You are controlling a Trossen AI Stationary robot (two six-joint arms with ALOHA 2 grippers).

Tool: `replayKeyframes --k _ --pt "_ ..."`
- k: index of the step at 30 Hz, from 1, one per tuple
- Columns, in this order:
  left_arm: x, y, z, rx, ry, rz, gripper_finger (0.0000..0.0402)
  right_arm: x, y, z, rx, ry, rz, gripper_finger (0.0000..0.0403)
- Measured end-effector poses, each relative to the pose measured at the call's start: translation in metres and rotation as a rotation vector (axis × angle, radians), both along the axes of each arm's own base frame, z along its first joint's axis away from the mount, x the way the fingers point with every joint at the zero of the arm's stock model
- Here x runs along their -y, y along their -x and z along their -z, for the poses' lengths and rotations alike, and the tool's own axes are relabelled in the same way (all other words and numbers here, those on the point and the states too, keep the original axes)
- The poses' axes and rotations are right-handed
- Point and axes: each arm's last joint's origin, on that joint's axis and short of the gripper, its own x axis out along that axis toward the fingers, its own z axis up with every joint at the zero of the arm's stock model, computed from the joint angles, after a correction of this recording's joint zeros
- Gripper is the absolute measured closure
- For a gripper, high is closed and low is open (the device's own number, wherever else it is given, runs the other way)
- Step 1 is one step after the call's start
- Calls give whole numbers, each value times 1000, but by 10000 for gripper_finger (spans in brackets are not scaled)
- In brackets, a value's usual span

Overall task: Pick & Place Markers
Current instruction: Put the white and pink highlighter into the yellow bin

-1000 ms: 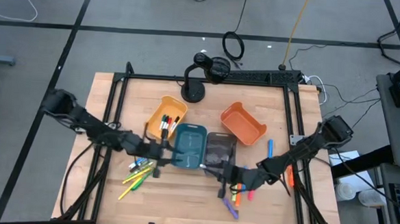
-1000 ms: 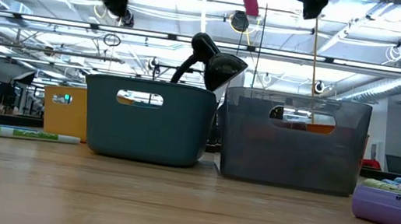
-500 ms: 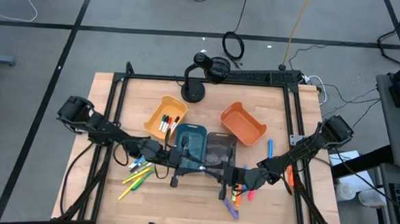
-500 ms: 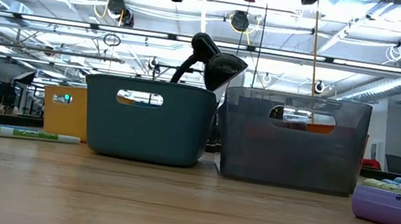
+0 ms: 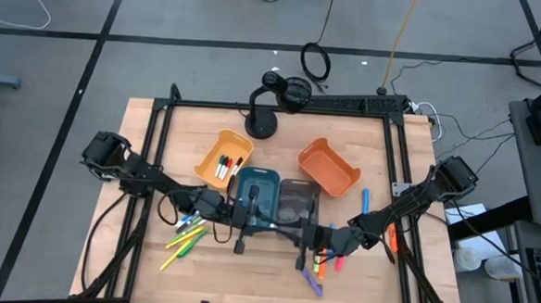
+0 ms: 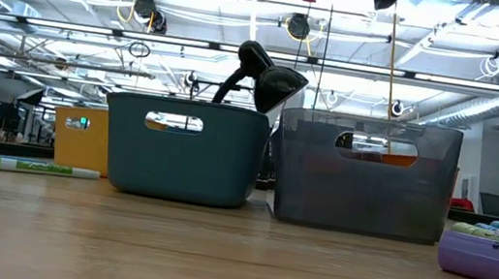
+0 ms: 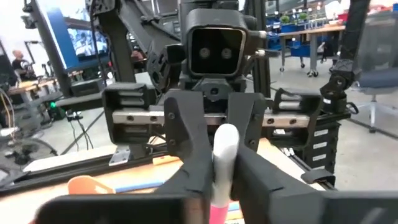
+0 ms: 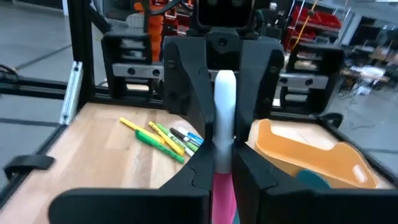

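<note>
Pink marker (image 8: 224, 124) between right gripper (image 8: 219, 163) fingers

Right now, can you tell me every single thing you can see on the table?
Bins: four; yellow bin, teal bin, grey bin, orange bin; middle of the table.
Binned markers: a few; dark and red; in the yellow bin.
Left pile: several; yellow, green; left of the teal bin.
Right pile: several; orange, pink, purple; in front of the grey bin.
Blue marker: one; right of the orange bin.
Black stand: one; back edge.
Held marker: one; pink and white; upright, in the air.
Left gripper, right gripper: facing, both closed on the held marker.
</note>
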Motion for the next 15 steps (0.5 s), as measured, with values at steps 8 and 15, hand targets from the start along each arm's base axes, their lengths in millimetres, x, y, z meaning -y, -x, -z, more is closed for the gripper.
replayKeyframes --k 8,15 --pt "-10 14 -26 -23 -8 -118 367 -1 1 0 1 -38 17 292" --pt "-37 55 -63 -113 -46 -415 367 -6 4 1 -6 -38 -14 271"
